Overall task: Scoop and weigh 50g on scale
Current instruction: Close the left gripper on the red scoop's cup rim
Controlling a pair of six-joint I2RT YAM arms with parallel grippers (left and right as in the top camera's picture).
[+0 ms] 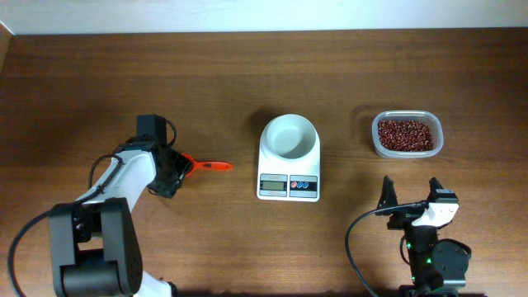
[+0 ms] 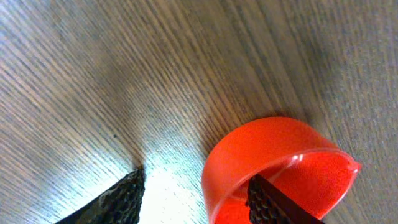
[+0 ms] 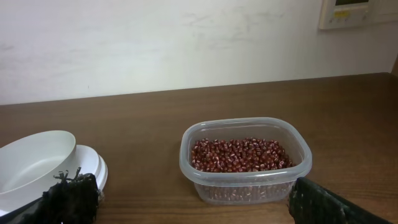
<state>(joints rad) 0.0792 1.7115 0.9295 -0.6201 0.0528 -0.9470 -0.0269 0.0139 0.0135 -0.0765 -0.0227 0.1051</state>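
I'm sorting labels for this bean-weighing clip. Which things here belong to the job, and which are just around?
Job: small white digital scale with round white bowl; dark red-brown beans; clear rectangular plastic tub holding them; orange plastic scoop.
Just around: white panel on the wall.

A dark wooden table (image 1: 82, 82) was spread across the whole view. Behind the table's far edge a plain off-white wall (image 3: 155, 43) was shown, faintly scuffed. High on it, a pale panel (image 3: 357, 12) was mounted. A bright glare (image 2: 158, 180) was thrown on the tabletop.
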